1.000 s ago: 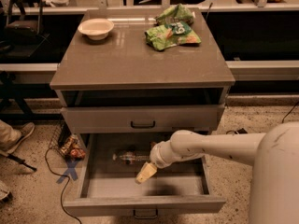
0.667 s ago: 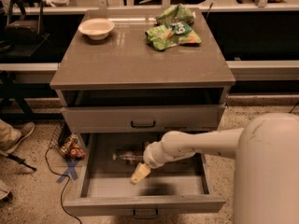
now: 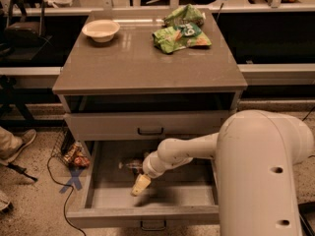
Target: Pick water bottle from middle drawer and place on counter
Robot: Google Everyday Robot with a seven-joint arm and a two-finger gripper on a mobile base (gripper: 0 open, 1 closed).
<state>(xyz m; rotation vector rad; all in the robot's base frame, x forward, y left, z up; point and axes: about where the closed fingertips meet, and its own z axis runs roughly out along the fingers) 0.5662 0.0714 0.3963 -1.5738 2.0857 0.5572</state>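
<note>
The water bottle (image 3: pixel 131 165) lies on its side at the back of the open middle drawer (image 3: pixel 150 216), mostly hidden behind my arm; only its cap end and part of its clear body show. My gripper (image 3: pixel 140 186) is inside the drawer, just in front of and slightly right of the bottle, pointing down towards the drawer floor. The counter (image 3: pixel 142 63) is the grey-brown top slab of the cabinet above.
A white bowl (image 3: pixel 101 30) stands at the counter's back left. Green snack bags (image 3: pixel 181 31) lie at its back right. The top drawer (image 3: pixel 150 127) is closed. A person's shoe (image 3: pixel 17 144) and cables lie on the floor at the left.
My arm has swung further left inside the drawer, and the gripper has moved left, closer to the bottle.
</note>
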